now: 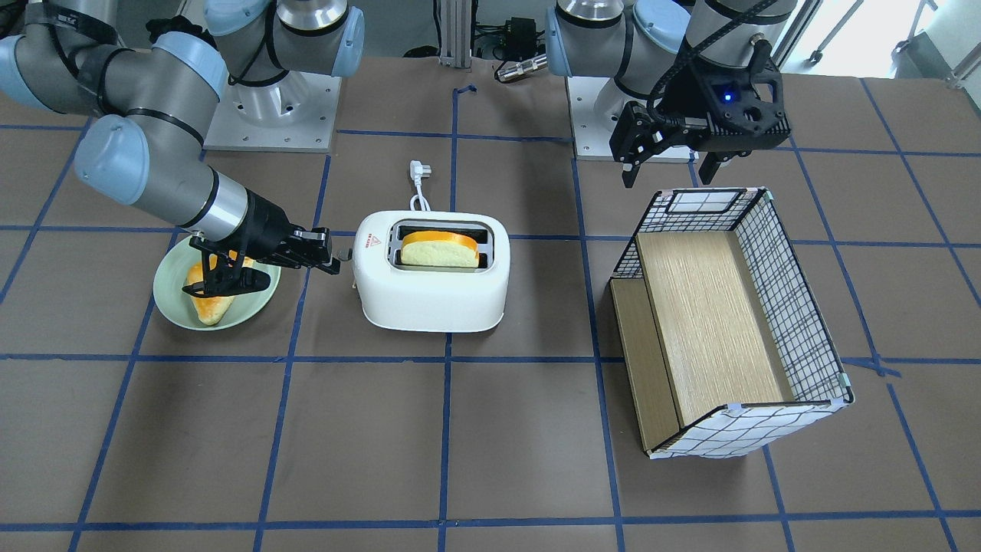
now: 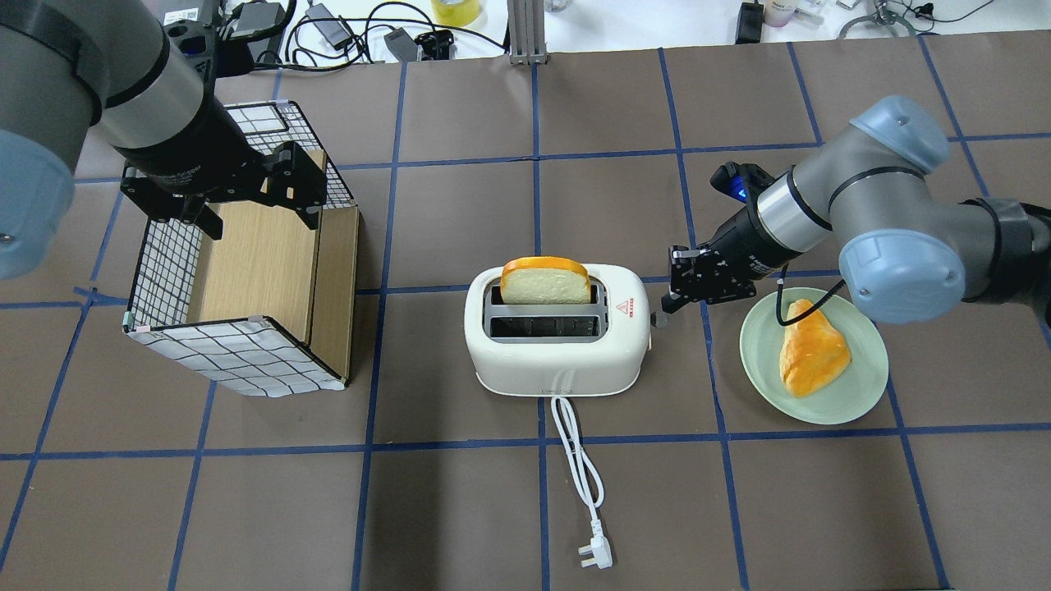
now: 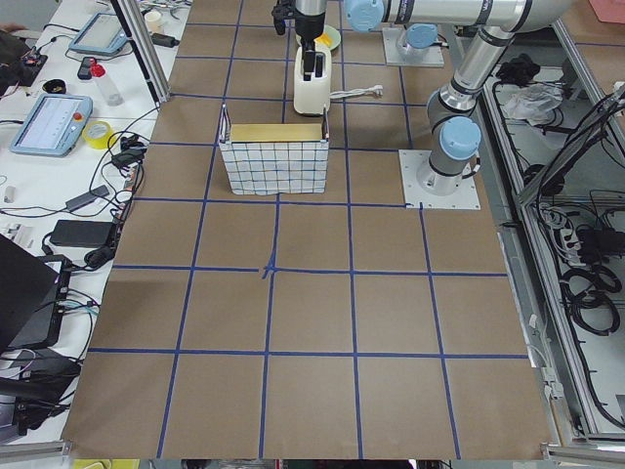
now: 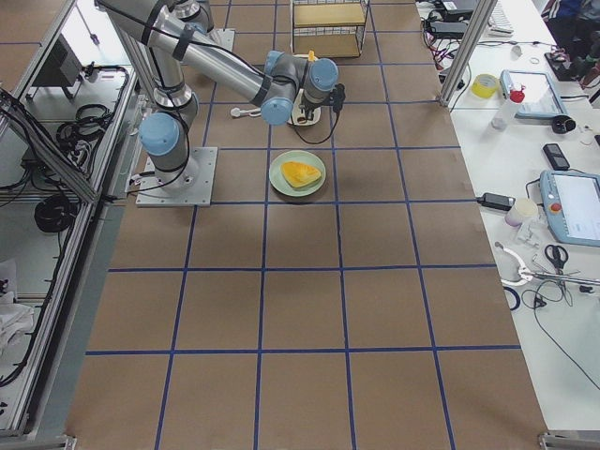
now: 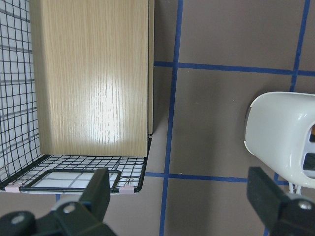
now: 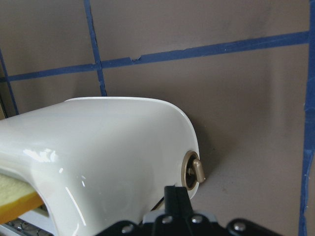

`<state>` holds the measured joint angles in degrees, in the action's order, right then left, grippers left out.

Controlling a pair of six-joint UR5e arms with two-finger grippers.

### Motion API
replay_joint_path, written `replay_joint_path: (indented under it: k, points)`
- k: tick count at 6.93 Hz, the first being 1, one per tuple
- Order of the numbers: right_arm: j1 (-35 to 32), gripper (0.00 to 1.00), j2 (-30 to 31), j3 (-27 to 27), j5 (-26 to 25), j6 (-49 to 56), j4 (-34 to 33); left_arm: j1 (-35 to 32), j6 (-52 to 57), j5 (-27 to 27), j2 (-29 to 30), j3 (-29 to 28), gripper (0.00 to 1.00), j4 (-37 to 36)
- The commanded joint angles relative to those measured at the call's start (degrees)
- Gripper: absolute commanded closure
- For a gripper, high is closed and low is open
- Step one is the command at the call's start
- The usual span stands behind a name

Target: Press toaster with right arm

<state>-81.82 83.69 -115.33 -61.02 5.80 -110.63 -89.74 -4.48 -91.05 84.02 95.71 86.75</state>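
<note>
white toaster (image 2: 558,361) holds one bread slice (image 2: 545,283); right gripper (image 2: 665,304) closed, empty, beside its lever (image 6: 196,169).

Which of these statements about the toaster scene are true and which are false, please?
1. A bread slice stands in one slot of the toaster; the other slot is empty. True.
2. The toaster's plug sits in a socket. False: it lies loose on the table.
3. The right gripper is at the toaster's end nearest the green plate. True.
4. The green plate is empty. False: a piece of bread lies on it.
5. The left gripper has its fingers shut. False: they are spread open, above the checked box.
</note>
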Motion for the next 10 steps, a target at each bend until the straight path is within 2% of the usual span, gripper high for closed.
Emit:
replay_joint_path:
  k: [1,3,6,8,10]
  points:
    - [-0.09,1.0,0.25,4.83,-2.34,-1.32,3.99,0.0,0.0,-0.01,0.0,0.0,0.0,0.0]
    - [-0.53,1.0,1.21,11.06,-8.39,-2.02,9.61,0.0,0.0,-0.01,0.0,0.0,0.0,0.0]
    - [-1.93,1.0,1.74,23.88,-18.58,-4.03,20.16,0.0,0.0,-0.01,0.0,0.0,0.0,0.0]
    - [-4.47,1.0,1.74,30.57,-25.43,-8.25,21.59,0.0,0.0,-0.01,0.0,0.0,0.0,0.0]
    - [-7.55,1.0,2.09,34.98,-27.31,-12.45,25.45,0.0,0.0,-0.01,0.0,0.0,0.0,0.0]
